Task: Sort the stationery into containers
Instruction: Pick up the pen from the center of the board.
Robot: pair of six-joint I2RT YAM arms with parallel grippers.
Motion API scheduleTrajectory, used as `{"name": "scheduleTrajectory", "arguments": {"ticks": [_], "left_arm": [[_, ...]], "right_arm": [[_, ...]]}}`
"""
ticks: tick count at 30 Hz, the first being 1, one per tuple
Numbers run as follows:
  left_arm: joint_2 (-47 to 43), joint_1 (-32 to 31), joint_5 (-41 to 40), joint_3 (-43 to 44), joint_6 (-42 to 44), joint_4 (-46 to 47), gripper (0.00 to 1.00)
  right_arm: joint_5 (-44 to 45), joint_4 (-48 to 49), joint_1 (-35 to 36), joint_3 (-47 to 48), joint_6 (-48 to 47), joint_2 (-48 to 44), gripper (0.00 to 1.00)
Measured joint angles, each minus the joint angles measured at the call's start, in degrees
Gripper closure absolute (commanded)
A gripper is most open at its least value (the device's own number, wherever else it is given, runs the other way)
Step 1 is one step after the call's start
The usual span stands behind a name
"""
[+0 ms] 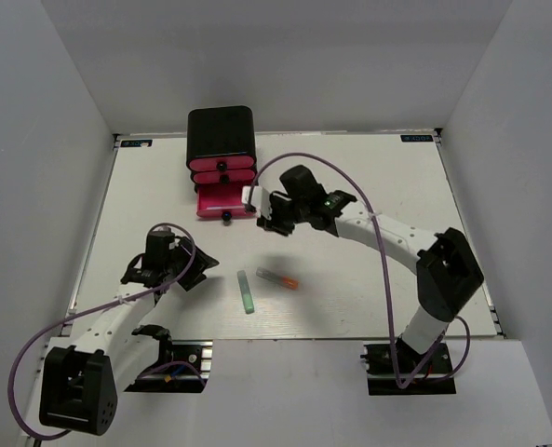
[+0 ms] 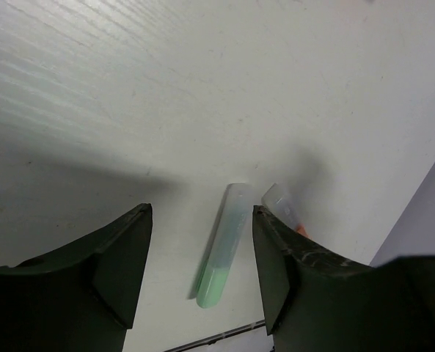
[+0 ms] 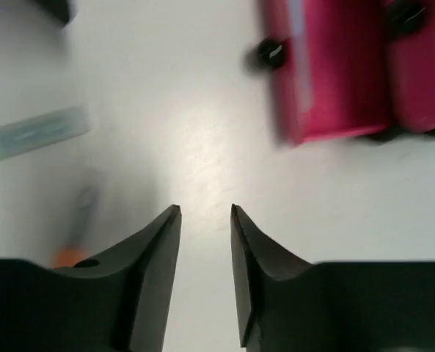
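The black cabinet (image 1: 220, 133) stands at the back with three pink drawers. The bottom drawer (image 1: 222, 201) is pulled out. A green stick (image 1: 246, 291) and a grey stick with an orange tip (image 1: 277, 277) lie on the table in front. My left gripper (image 1: 201, 264) is open and empty, left of the green stick (image 2: 223, 253); the grey stick (image 2: 282, 202) lies beside it. My right gripper (image 1: 274, 223) is open and empty, just right of the open drawer (image 3: 334, 73).
The white table (image 1: 369, 270) ends at a dark rim near the arm bases. Grey walls stand on three sides. A purple cable (image 1: 299, 158) arches over the right arm near the cabinet. The right wrist view is blurred.
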Motion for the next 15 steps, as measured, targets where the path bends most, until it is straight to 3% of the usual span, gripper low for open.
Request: {"name": "scheduleTrajectory", "arguments": {"ticks": [3,9,15], "left_arm": [[1.40,-0.17,0.55,0.66,0.48,0.70,0.31],[3.67,-1.29,1.53,3.63,2.40,-0.48,0.26],[2.03,-3.69,1.44,7.10,4.70,-4.24,0.23]], "right_arm": [[-2.64,-2.01,0.33,-7.91,0.66,-4.24,0.45],[-4.15,-4.11,2.14,-20.24,2.29,-9.73,0.40],[-3.52,-3.58,3.67,-22.73,4.31,-8.94,0.38]]}}
